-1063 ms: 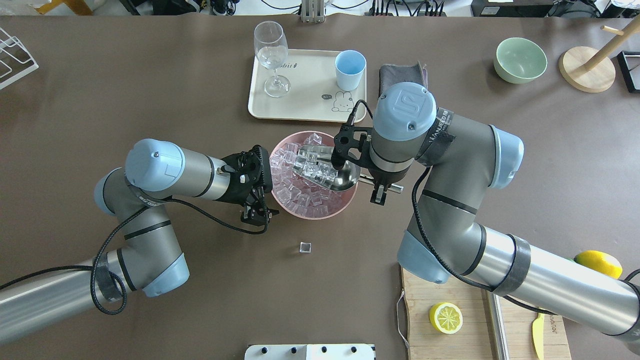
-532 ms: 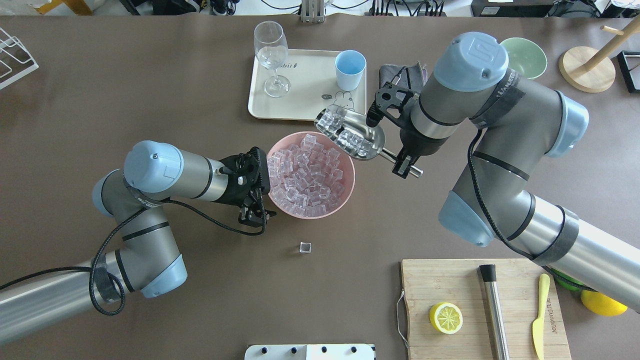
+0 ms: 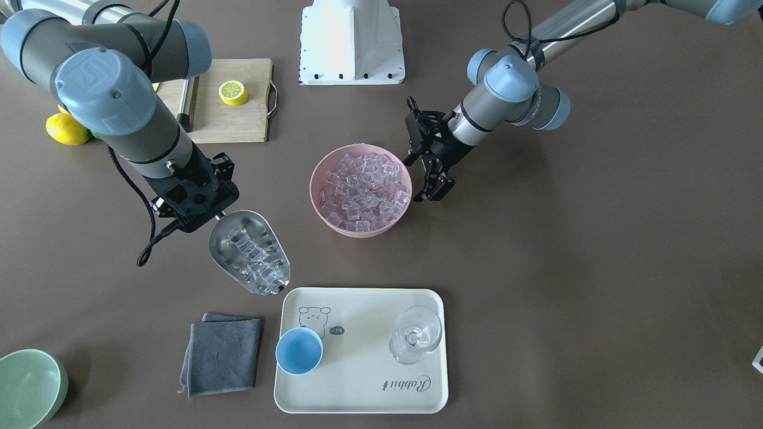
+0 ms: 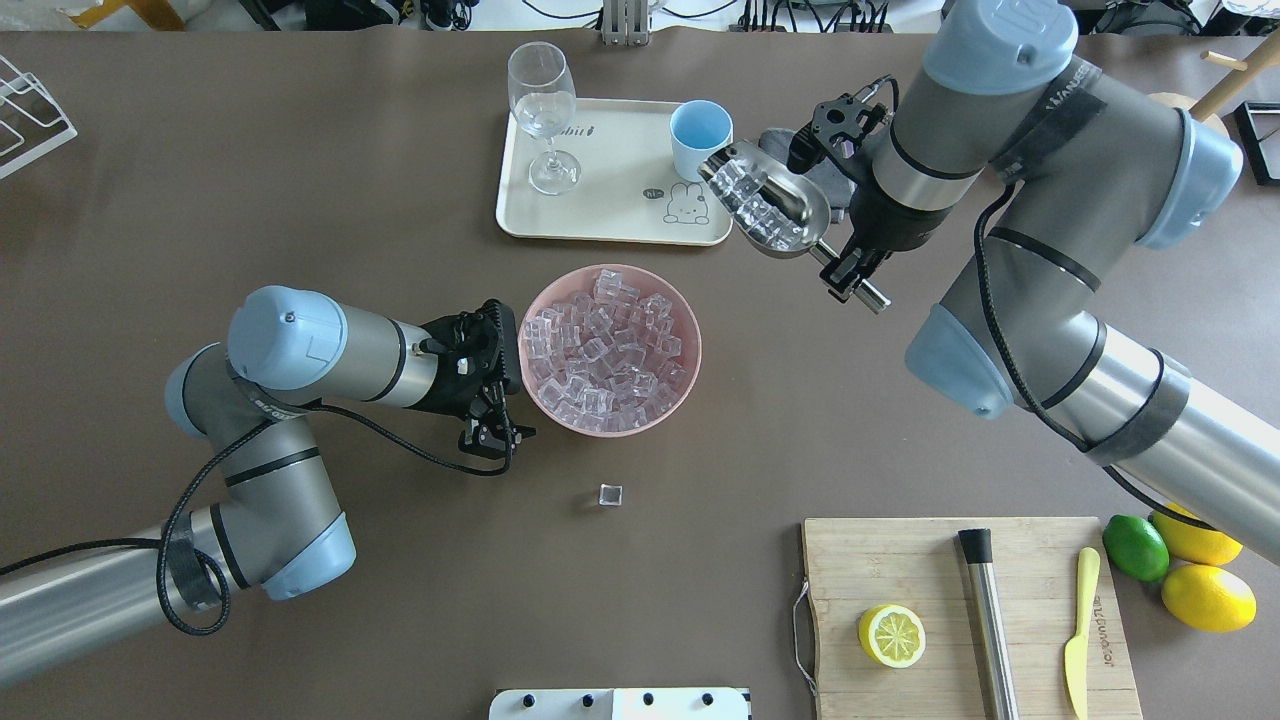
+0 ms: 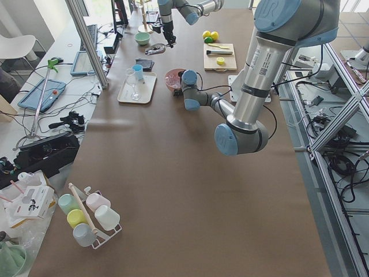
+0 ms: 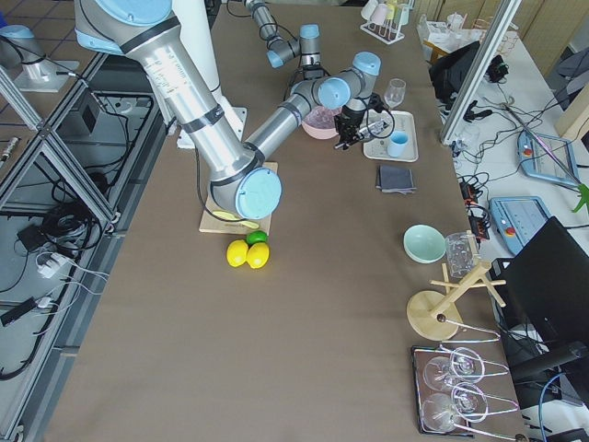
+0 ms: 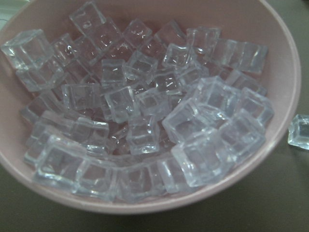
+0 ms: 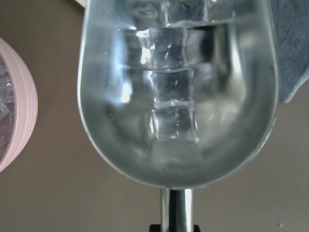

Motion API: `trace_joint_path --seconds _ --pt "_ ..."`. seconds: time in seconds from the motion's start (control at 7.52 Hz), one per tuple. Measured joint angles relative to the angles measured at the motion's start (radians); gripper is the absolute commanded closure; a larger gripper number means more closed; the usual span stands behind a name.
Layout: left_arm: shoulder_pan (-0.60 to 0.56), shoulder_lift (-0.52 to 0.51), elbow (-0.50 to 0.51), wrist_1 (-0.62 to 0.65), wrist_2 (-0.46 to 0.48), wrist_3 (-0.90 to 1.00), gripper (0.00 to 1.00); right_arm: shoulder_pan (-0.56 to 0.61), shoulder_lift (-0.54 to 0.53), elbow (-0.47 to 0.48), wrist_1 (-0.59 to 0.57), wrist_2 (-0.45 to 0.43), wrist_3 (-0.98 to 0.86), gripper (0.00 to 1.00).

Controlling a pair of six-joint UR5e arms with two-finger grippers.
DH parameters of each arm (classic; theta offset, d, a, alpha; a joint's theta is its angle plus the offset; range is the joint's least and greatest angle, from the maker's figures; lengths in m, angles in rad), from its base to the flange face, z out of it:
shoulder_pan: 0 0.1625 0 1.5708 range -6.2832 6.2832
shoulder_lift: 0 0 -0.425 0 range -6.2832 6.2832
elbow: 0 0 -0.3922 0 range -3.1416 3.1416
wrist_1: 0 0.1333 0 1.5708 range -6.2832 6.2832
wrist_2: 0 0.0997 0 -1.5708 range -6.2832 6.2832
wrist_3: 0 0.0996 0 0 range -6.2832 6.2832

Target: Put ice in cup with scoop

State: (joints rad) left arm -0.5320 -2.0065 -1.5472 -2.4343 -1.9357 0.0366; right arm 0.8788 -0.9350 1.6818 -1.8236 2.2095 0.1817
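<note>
Since the earlier frame, the right gripper (image 4: 851, 270) has carried the scoop (image 4: 768, 205) away from the pink bowl (image 4: 692, 345), clamped on its handle. Its mouth, holding ice (image 4: 752, 198), is just beside the cup (image 4: 699, 138). Near the bowl, the left gripper (image 4: 492, 412) hangs open, empty.

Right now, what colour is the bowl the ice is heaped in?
Pink. The bowl shows best in the overhead exterior view.

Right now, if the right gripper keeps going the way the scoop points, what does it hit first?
Probably the cup. The right gripper holds the scoop by its handle, its ice-filled mouth aimed at the cup's rim. Height is unclear, so it might pass above the rim.
</note>
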Motion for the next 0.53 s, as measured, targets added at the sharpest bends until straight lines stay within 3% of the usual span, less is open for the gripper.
trace_joint_path --seconds 0.53 --pt "-0.002 0.037 -0.042 0.005 -0.01 0.002 0.02 0.053 0.236 -0.253 -0.238 0.028 -0.11 1.0"
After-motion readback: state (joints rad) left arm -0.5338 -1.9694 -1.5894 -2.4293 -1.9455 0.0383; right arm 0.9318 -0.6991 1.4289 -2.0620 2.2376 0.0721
